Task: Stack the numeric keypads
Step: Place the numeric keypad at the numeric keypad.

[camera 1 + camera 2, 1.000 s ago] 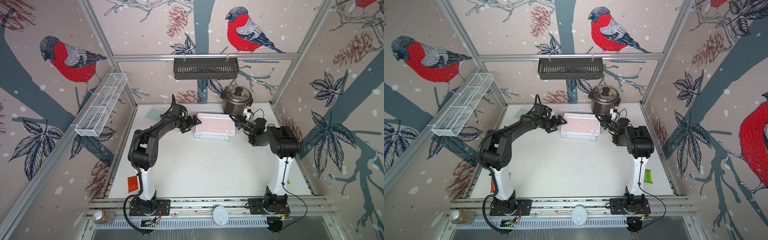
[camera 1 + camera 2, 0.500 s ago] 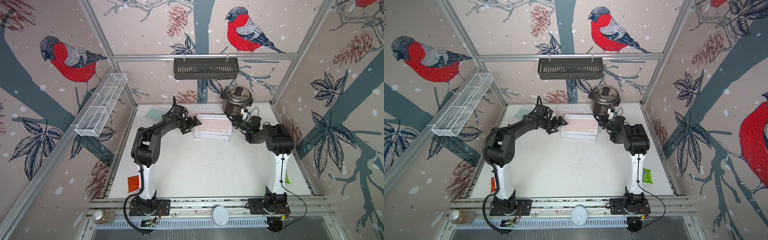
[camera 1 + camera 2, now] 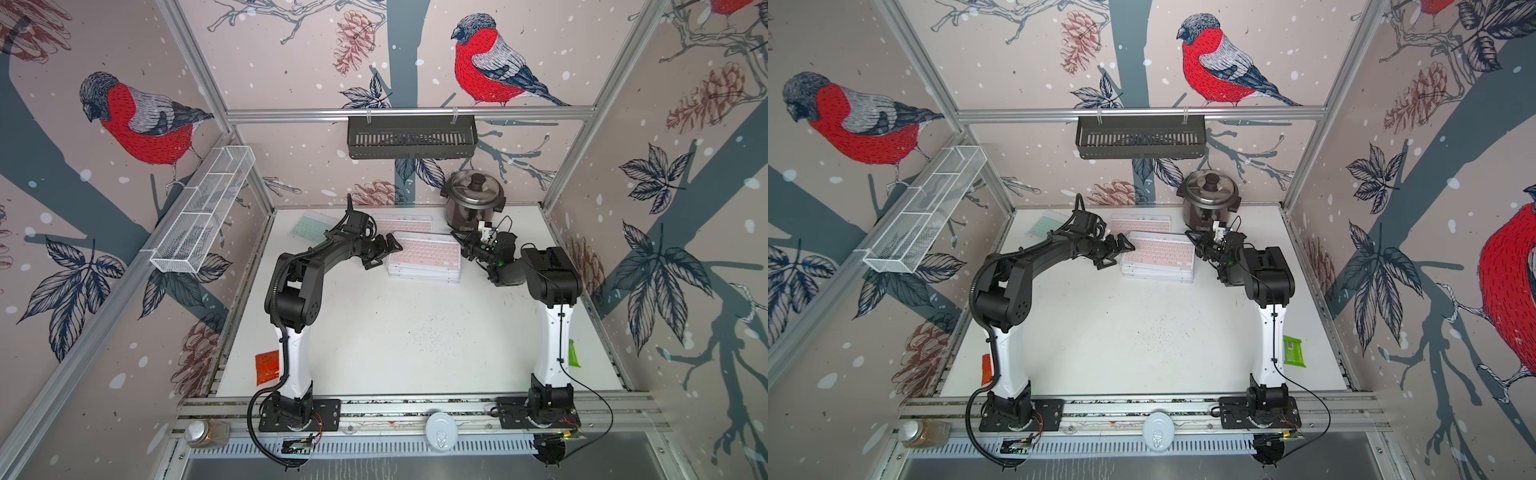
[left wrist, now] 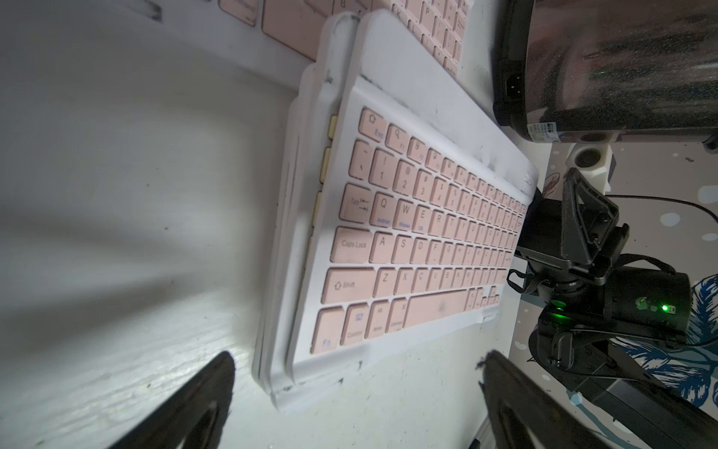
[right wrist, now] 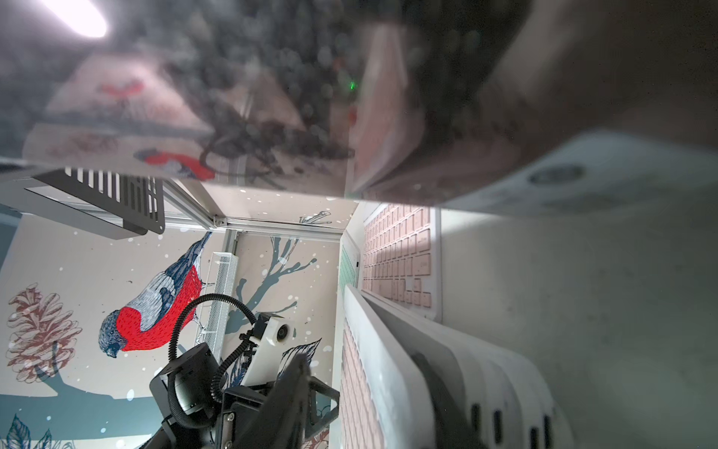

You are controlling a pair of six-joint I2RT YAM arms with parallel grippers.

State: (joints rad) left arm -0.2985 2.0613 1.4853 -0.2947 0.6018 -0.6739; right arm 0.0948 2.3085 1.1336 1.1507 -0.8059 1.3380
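Note:
A stack of keyboards (image 3: 424, 259) (image 3: 1158, 257) lies at the back middle of the table, and its top one has pink keys (image 4: 419, 233). Another pink keyboard (image 3: 401, 224) (image 5: 400, 256) lies flat behind it. A mint green one (image 3: 309, 226) (image 3: 1044, 224) lies at the back left. My left gripper (image 3: 386, 254) (image 4: 357, 357) stands open at the stack's left end, holding nothing. My right gripper (image 3: 463, 245) (image 5: 359, 367) is open at the right end. One of its fingers (image 5: 287, 396) is off the key face, and the other sits under the top keyboard's edge.
A steel rice cooker (image 3: 473, 199) stands just behind my right gripper. A red packet (image 3: 267, 368) lies at the table's left edge and a green packet (image 3: 1293, 351) at the right edge. A black basket (image 3: 411, 137) and a white wire rack (image 3: 203, 208) hang on the walls.
My right gripper has gone from shut to open at the stack's right end. Both arms have shifted slightly, while the left gripper stays open at the left end.

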